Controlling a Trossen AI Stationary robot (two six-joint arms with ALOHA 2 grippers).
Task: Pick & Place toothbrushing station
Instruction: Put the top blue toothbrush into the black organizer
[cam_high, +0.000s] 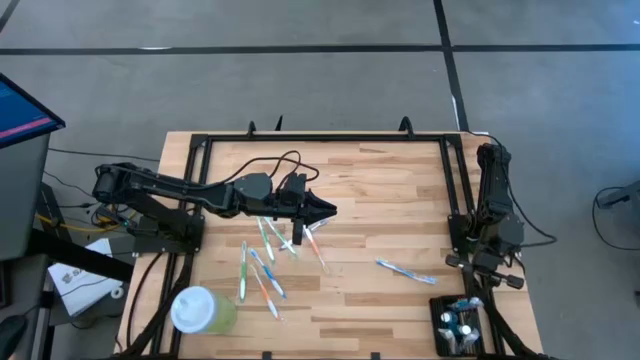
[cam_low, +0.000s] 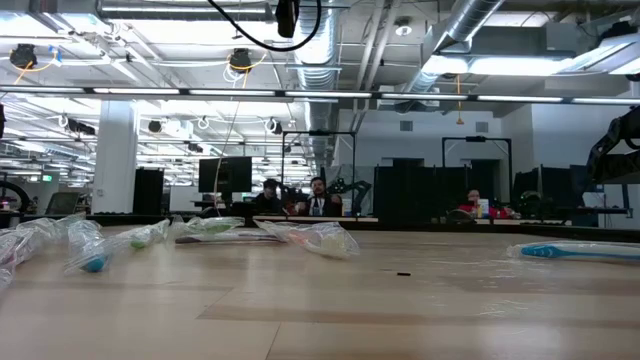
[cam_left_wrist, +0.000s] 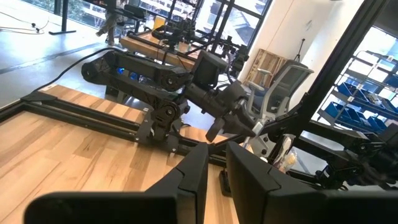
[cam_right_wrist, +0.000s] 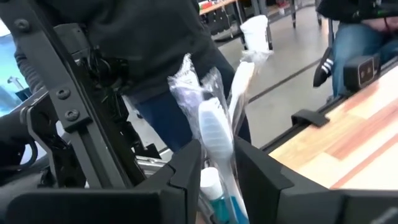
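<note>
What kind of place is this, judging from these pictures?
Probably a large open robotics lab or workshop. The low view shows exposed ceiling ducts and people seated at desks far behind the table. The left wrist view shows another robot arm on a second wooden bench.

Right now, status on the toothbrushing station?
Left gripper above loose toothbrushes, mid-table, empty. Right gripper over toothbrushing station, at a wrapped toothbrush standing in it. No obstruction seen.
</note>
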